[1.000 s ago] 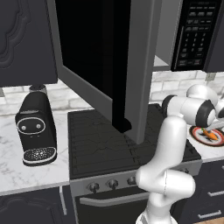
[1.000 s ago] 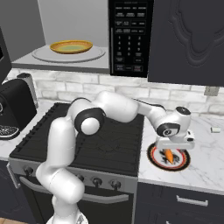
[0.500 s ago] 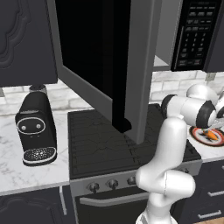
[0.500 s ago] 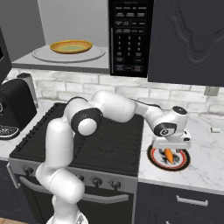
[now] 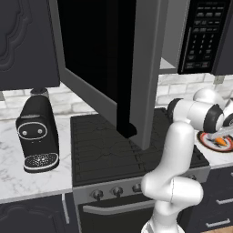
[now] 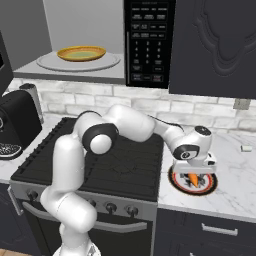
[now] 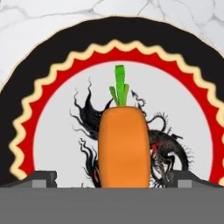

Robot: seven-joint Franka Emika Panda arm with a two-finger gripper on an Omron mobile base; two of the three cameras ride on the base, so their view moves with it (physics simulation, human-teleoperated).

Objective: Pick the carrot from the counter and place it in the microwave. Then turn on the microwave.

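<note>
The orange carrot (image 7: 122, 144) lies on a round red-rimmed plate (image 7: 26, 109) on the white marble counter (image 7: 43, 17), its green end pointing away from the hand. My gripper (image 7: 114, 178) is open just above it, with one fingertip on either side of the carrot's thick end and not touching it. From the right base view the gripper (image 6: 194, 171) hangs low over the carrot (image 6: 192, 178) and plate (image 6: 175, 182), right of the stove. The microwave (image 6: 147, 45) hangs above with its door (image 5: 113, 59) swung wide open.
A yellow dish (image 6: 81, 52) sits on the turntable inside the microwave. The black stovetop (image 6: 100, 160) lies left of the plate, and a black coffee machine (image 5: 38, 134) stands beyond it. A small white item (image 6: 245, 148) rests on the counter to the right.
The gripper has come down closer to the plate, jaws still wide around the carrot. The carrot and plate have not moved.
</note>
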